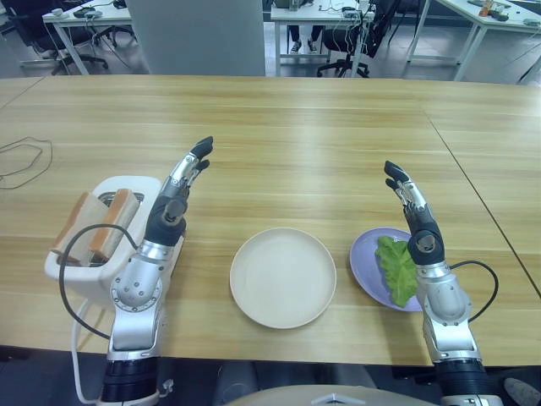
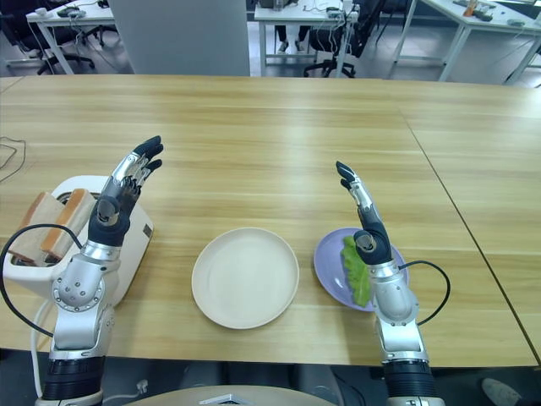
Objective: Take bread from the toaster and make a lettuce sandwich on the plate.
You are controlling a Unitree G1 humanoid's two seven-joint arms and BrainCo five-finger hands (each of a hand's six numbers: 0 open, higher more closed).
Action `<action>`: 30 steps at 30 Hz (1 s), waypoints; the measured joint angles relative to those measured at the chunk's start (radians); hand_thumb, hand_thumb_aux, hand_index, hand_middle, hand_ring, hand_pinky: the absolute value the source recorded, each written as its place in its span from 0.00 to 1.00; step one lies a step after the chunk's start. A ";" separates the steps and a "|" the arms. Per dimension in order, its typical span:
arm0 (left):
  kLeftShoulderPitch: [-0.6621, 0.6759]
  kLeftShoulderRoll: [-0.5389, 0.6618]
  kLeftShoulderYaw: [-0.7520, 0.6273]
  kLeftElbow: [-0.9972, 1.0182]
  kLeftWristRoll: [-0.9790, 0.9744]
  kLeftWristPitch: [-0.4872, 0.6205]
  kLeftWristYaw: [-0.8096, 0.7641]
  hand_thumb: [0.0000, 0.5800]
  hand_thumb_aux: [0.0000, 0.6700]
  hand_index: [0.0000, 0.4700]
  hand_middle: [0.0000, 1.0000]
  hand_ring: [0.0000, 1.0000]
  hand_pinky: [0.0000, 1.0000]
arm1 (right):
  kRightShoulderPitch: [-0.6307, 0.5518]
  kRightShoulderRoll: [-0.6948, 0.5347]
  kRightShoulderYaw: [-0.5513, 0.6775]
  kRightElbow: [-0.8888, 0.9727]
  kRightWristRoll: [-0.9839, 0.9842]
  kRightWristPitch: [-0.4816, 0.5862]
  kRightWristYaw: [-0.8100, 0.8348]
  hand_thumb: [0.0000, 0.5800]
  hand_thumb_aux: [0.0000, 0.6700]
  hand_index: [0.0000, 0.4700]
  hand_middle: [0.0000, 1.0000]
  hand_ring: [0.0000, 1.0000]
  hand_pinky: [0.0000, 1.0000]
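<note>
My left hand (image 1: 188,173) and right hand (image 1: 407,199) are both spread wide and empty; if I tug the bread (image 1: 117,218) up crooked, it could jam and drag the toaster (image 1: 114,183) over.

The boxy white toaster (image 1: 114,184) stands close beside the left hand (image 1: 179,190), on its outer side. A round cream plate (image 1: 283,277) lies low between that hand and the right hand (image 1: 412,207), with open wooden tabletop (image 1: 296,144) beyond.

A white two-slot toaster (image 1: 127,186) stands at the left of the wooden surface (image 1: 296,144), with two browned bread slices (image 1: 114,222) upright in its slots. A round cream plate (image 1: 283,277) lies at centre. Just right of it, a green lettuce leaf (image 1: 396,269) rests on a small purple plate (image 1: 363,252).
</note>
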State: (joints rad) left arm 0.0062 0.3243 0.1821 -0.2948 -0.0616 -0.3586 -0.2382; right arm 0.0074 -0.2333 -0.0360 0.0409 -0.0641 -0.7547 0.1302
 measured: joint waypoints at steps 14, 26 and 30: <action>0.092 0.520 0.400 0.013 0.895 0.399 0.083 0.00 0.00 0.00 0.00 0.00 0.00 | -0.002 -0.004 -0.006 -0.001 -0.003 0.004 -0.008 0.00 0.00 0.00 0.00 0.00 0.00; 0.199 0.538 0.241 0.135 0.987 0.545 -0.038 0.00 0.00 0.00 0.00 0.00 0.00 | -0.002 -0.023 -0.008 -0.001 -0.002 0.005 -0.010 0.00 0.00 0.00 0.00 0.00 0.00; 0.198 0.542 0.215 0.139 0.980 0.553 -0.048 0.38 0.21 0.21 0.00 0.00 0.00 | -0.002 -0.025 -0.008 0.000 -0.002 0.005 -0.010 0.00 0.00 0.00 0.00 0.00 0.00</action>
State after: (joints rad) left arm 0.2046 0.8663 0.3973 -0.1556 0.9187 0.1947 -0.2857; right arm 0.0050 -0.2587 -0.0443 0.0410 -0.0657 -0.7499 0.1204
